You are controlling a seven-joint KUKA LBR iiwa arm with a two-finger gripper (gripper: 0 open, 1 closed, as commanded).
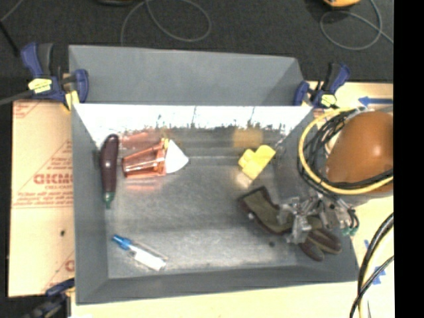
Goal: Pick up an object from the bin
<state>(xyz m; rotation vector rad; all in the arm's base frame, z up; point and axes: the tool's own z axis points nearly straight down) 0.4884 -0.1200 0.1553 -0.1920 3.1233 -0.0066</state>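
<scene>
Where the jaws hang — spread or pinching, cannot tell — dark brown limp thing (262, 211), long axis upper-left to lower-right

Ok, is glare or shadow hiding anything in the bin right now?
Camera view: a bright glare band washes the bin's back wall, with faint reflections above the copper-pink packet and the yellow block; the dark brown thing beneath the tool at lower right blends into shade, its edges unclear.
</scene>
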